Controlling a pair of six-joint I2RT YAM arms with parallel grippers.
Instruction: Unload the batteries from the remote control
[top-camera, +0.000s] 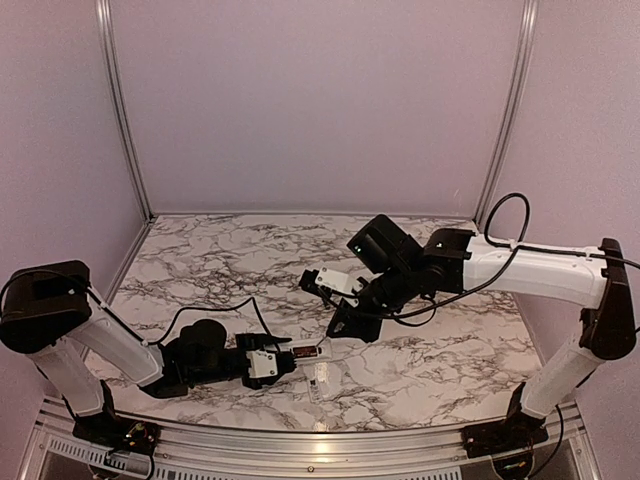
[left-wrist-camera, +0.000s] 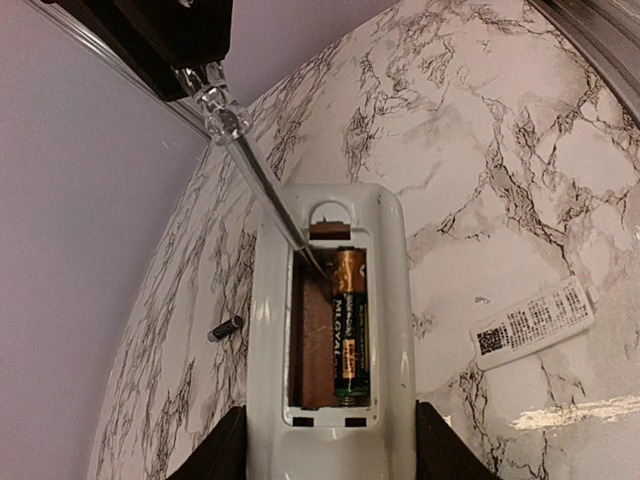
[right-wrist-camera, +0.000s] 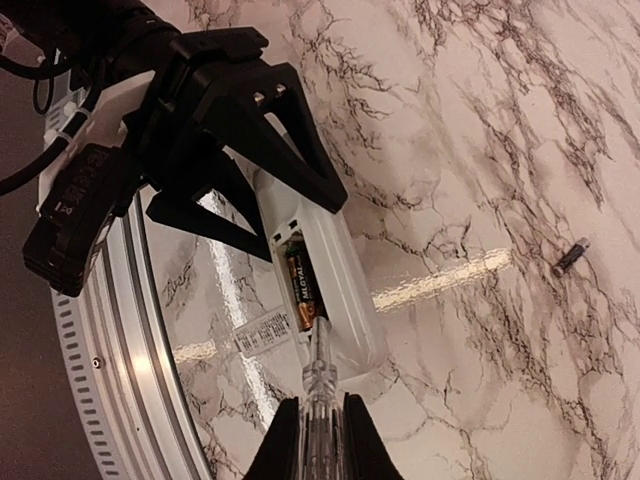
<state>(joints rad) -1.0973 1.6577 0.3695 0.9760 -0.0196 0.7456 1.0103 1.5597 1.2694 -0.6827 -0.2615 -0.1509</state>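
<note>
Left pincer (left-wrist-camera: 330, 415) pinches the slim white remote control (left-wrist-camera: 395, 300) at lower centre, with a gold-and-black battery (left-wrist-camera: 350, 325) inside and a dark battery (left-wrist-camera: 225, 328) loose on the marble desk (left-wrist-camera: 500, 150) — right pincer (right-wrist-camera: 320, 440) clamps a clear-handled screwdriver (right-wrist-camera: 320, 385).

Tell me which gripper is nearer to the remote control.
The left gripper. Its jaws clamp the remote control; the right gripper is off it, only its screwdriver tip reaching the battery compartment.
</note>
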